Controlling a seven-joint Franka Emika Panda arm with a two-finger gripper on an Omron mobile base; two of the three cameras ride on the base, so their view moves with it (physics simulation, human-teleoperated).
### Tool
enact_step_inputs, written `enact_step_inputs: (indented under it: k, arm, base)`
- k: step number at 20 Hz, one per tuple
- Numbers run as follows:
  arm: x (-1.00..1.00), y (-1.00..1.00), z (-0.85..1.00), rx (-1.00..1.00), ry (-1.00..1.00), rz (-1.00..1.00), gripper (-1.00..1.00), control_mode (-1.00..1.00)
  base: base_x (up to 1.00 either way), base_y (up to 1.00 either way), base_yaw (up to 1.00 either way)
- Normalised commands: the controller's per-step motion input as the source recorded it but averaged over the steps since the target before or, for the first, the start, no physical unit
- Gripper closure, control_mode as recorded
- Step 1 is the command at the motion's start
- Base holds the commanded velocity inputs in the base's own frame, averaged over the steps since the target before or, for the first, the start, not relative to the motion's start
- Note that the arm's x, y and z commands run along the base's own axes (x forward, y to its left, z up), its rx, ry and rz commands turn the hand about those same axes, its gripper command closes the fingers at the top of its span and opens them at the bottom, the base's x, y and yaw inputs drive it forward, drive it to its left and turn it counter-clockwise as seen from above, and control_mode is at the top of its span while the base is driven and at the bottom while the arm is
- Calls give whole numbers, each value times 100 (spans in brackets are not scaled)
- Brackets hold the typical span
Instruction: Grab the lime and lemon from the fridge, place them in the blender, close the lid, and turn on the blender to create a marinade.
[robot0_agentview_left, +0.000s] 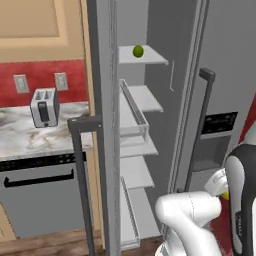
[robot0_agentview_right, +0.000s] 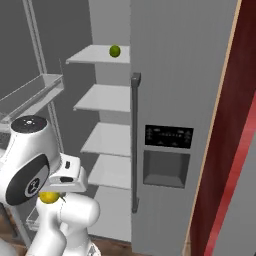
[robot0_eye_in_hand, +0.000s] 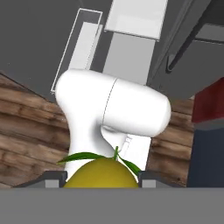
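Note:
The fridge (robot0_agentview_left: 100, 75) stands open, its left door swung out toward me. A small green lime (robot0_agentview_left: 138, 51) rests on the top shelf (robot0_agentview_right: 95, 54), also seen as the lime (robot0_agentview_right: 115, 51) from the right. My gripper (robot0_eye_in_hand: 101, 178) is shut on the lemon (robot0_eye_in_hand: 101, 175), a yellow fruit with green leaves, between both fingertips (robot0_eye_in_hand: 54, 177). The gripper (robot0_agentview_right: 55, 192) hangs low beside the arm's base, well below the lime, holding the lemon (robot0_agentview_right: 49, 197); a sliver of the lemon (robot0_agentview_left: 225, 195) peeks out by the wrist. The blender and the lid are out of view.
A silver toaster (robot0_agentview_left: 45, 106) sits on the marble counter (robot0_agentview_left: 30, 137) left of the fridge, above a grey unit with a black handle (robot0_agentview_left: 40, 179). The open door's clear bins (robot0_agentview_left: 136, 112) jut out. The shut right door (robot0_agentview_right: 175, 75) carries a dispenser panel (robot0_agentview_right: 167, 160). Red wall (robot0_agentview_right: 235, 150) at right.

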Motion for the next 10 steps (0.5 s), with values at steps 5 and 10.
enact_step_inputs:
  k: [5,10]
  arm:
    - [0,0,0,0,0,0,100,100]
    - [0,0,0,0,0,0,100,100]
  base:
    - [-100,0,0]
    - [-100,19,1]
